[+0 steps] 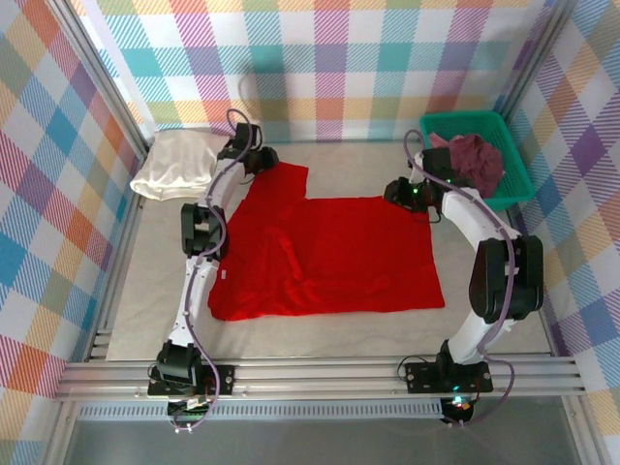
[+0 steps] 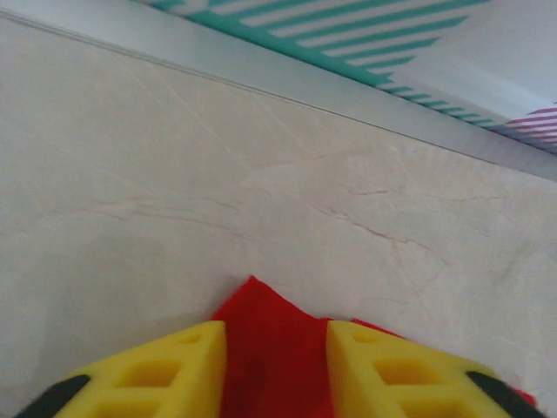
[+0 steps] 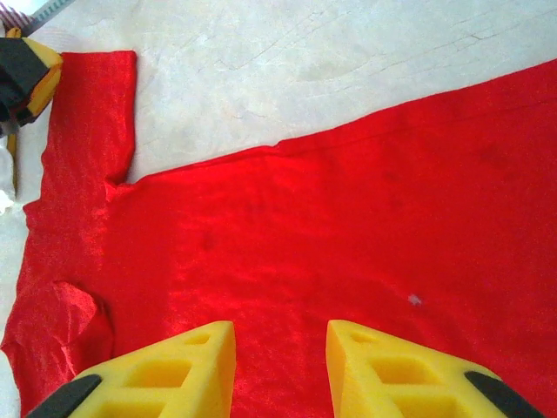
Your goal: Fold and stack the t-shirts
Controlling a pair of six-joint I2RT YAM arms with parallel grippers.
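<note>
Red t-shirt (image 1: 329, 257) spread flat mid-surface (image 1: 368, 165), ready for folding.
I had the left end effector (image 2: 277, 348) narrowly parted astride the far sleeve tip (image 2: 254, 292) and the right end effector (image 3: 280, 348) likewise parted over the body, neither gripping. I judged both should pinch the edge fully and lift evenly, keeping the fold square.
</note>
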